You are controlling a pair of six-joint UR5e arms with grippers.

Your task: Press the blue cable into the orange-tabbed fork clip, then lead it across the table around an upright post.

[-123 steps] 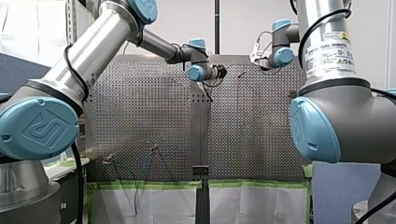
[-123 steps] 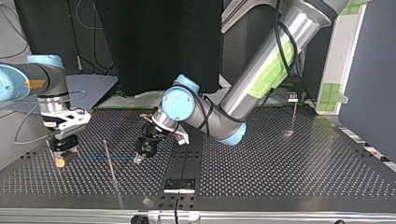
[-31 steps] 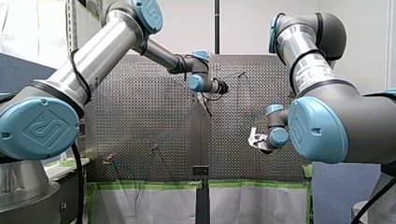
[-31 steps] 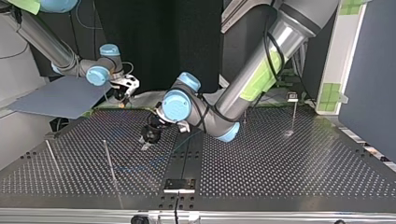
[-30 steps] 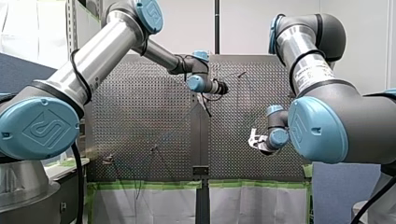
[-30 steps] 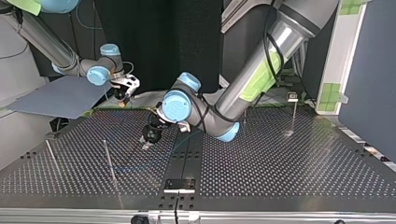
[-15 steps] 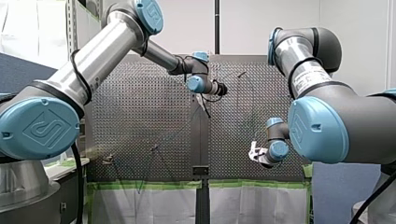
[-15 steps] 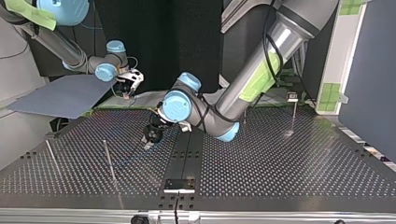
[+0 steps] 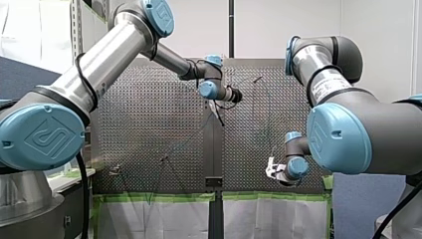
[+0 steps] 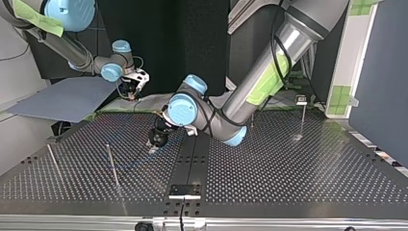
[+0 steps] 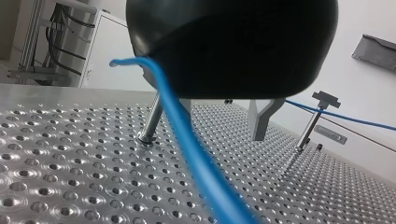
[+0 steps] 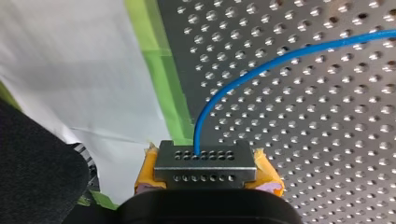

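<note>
Right pincer [image 12: 205, 158]: yellow pads clamped on a grey block; cable [image 12: 280, 58] runs ahead over the tabletop [image 12: 336, 154].
Left pincer [image 11: 223, 125]: fingers apart, nothing between them; cable passes beside one, post [image 11: 152, 119] just beyond.
Clip: not made out; seating unconfirmed.
Remaining: probably the lead round the post.

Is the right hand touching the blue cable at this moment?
Not touching. In the right wrist view the blue cable runs straight into a grey block held between the right hand's fingers.

Front and top views face oppositely over the table [image 10: 288, 168] (wrist cameras apparently closest).
</note>
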